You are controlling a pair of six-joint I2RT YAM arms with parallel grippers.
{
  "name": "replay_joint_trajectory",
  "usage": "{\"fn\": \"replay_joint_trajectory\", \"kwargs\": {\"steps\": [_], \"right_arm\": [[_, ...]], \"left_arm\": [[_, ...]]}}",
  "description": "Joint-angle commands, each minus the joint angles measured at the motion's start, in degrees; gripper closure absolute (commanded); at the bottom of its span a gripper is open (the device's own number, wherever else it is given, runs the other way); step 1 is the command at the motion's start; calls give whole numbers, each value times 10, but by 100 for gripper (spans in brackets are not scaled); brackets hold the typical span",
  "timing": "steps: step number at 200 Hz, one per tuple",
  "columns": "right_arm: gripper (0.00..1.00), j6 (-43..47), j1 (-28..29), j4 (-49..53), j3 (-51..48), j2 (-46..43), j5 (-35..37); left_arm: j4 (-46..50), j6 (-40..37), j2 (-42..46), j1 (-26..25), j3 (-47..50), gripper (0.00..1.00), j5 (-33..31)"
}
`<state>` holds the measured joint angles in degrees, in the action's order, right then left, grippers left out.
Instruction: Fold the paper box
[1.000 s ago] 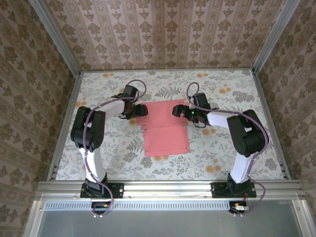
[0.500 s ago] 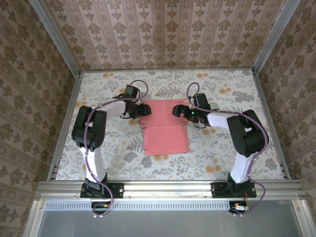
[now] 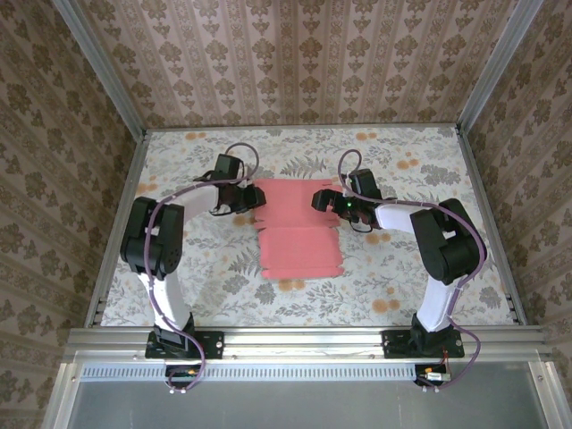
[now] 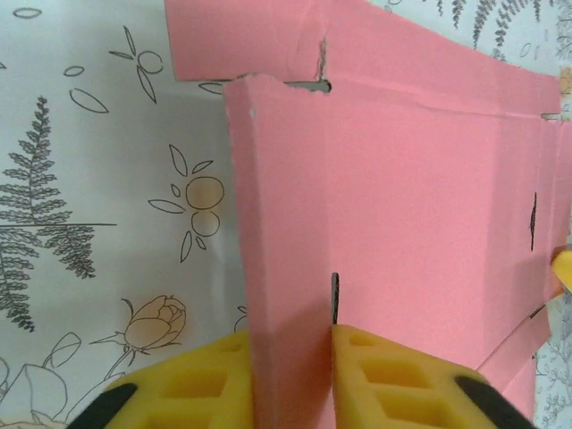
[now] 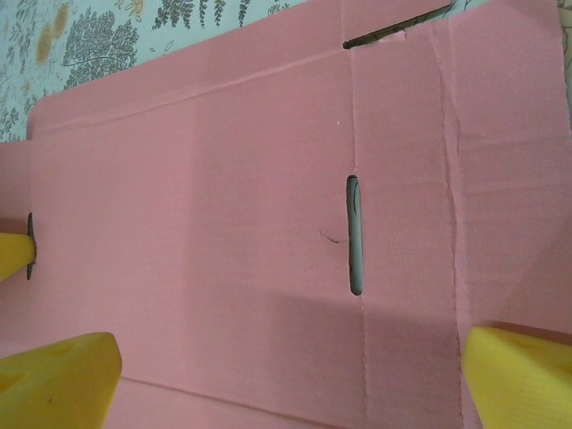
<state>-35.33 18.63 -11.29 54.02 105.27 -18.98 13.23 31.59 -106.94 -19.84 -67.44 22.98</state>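
My left gripper (image 4: pixel 290 374) pinches a flap; my right gripper (image 5: pixel 290 371) is spread wide.
I see the thin salmon-pink cardboard paper box (image 3: pixel 299 237) lying mostly flat mid-table on the floral tabletop (image 3: pixel 402 268), between both arms. The pinched flap stands raised at its far left corner, and the right fingers hover over its far right part.

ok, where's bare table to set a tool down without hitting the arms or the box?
Free: the near strip of table between the paper box and the front rail; the far strip between box and back wall. Crowded: mid-table, where the left gripper pinches a box flap and the right gripper hangs open over its other side.
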Motion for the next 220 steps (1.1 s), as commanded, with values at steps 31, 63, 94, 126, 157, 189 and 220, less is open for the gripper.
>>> {"fn": "replay_joint_trajectory", "kwargs": {"steps": [31, 63, 94, 126, 157, 189, 220], "right_arm": [[0, -18, 9, 62, -28, -25, -28], [0, -13, 14, 70, -52, -105, -29], [0, -8, 14, 90, -86, -200, -24], [0, 10, 14, 150, -109, -305, 6], [0, 20, 14, 225, -116, -381, 59], [0, 22, 13, 266, -122, -436, 80], [0, 19, 7, 298, -123, -470, 81]], "left_arm": [[23, 1, 57, 7, 14, 84, -5], [99, -24, 127, 16, 12, 87, -48], [231, -71, 210, 22, -19, 88, -140], [383, -108, 287, 22, -88, 86, -246], [533, -125, 299, -8, -192, 85, -377], [625, -100, 248, -114, -289, 86, -497], [694, -57, 116, -229, -401, 86, -574]]}}
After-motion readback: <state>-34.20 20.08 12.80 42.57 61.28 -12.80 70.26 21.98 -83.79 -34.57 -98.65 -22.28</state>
